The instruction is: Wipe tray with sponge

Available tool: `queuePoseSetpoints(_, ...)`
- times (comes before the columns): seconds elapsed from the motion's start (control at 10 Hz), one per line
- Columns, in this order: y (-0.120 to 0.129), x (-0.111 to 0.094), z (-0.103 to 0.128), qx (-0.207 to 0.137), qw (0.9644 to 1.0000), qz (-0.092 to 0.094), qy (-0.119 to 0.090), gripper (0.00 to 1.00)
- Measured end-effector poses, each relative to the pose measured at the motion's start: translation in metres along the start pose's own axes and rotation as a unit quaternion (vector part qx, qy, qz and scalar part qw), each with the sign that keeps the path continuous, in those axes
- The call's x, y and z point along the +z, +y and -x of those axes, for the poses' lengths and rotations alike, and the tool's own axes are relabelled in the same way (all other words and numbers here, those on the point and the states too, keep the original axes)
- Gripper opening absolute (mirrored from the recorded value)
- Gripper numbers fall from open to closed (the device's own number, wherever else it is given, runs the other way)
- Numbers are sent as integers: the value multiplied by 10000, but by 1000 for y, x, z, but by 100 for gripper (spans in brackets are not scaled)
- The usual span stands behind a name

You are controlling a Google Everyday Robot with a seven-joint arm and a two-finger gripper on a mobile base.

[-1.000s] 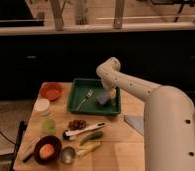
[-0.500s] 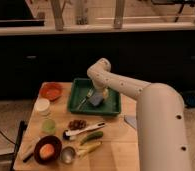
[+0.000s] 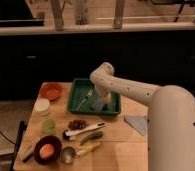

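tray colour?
Green tray, camera view; gripper is over it, beside the grey-blue sponge.

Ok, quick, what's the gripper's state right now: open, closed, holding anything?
Gripper: down inside the green tray, right by the sponge; closed; whether holding anything cannot be told.

The hand [image 3: 106,98], down in the tray's [image 3: 77,86] right half, hides part of its floor; whether it touches the sponge [image 3: 98,105] cannot be told, and the table [image 3: 122,149] runs off the bottom edge.
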Motion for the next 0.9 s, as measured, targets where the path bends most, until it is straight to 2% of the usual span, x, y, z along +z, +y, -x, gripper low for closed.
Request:
queuePoseSetpoints(0.2,11,4,-26,201,9997,62,83,2)
queuePoseSetpoints(0.5,-5,10,-45,458,9988,46,167,2)
queuePoseSetpoints(0.7,-23,11,-47,505,9986,-32,165,2)
queuePoseSetpoints(0.9,-42,12,-28,329,9994,-92,100,2)
